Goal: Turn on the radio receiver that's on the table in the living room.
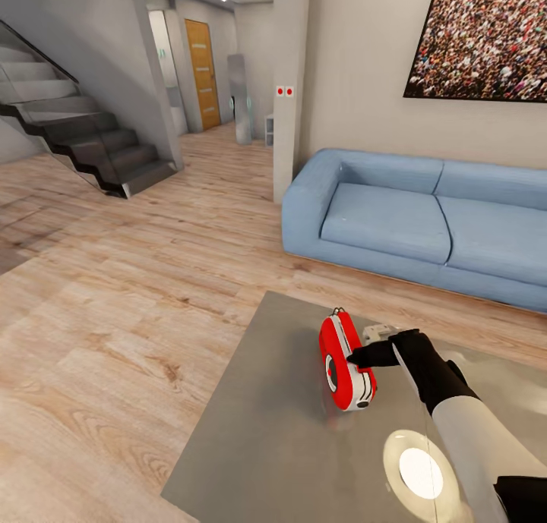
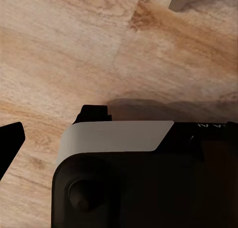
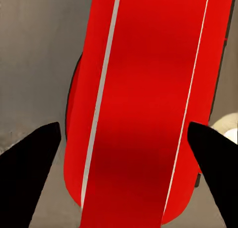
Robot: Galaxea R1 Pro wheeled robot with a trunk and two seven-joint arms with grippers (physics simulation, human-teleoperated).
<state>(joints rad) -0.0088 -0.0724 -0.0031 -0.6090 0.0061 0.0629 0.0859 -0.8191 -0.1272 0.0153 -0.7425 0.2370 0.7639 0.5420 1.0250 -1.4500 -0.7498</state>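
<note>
The approach looks finished and the contact itself is what remains. The radio receiver (image 1: pixel 346 362) stands upright on the grey surface (image 1: pixel 258 439), toward its far side and roughly midway across, with its dial face turned to the left and the blue sofa (image 1: pixel 425 223) well beyond it. The right gripper (image 1: pixel 363 356) has reached it from the right, its dark tip at the radio's top edge and seemingly touching it, though actual contact cannot be confirmed. In the right wrist view the red body (image 3: pixel 148 109) runs between the two spread fingers (image 3: pixel 29 163), which straddle it with a gap only on the left side, so the gripper is open and holds nothing. No light or display tells whether the radio is on, so I judge the switching step unfinished: a press on the casing is probably what is left. The left gripper (image 2: pixel 10 143) hangs over the wooden floor (image 2: pixel 59 49); one finger tip is visible and I cannot tell its state.
</note>
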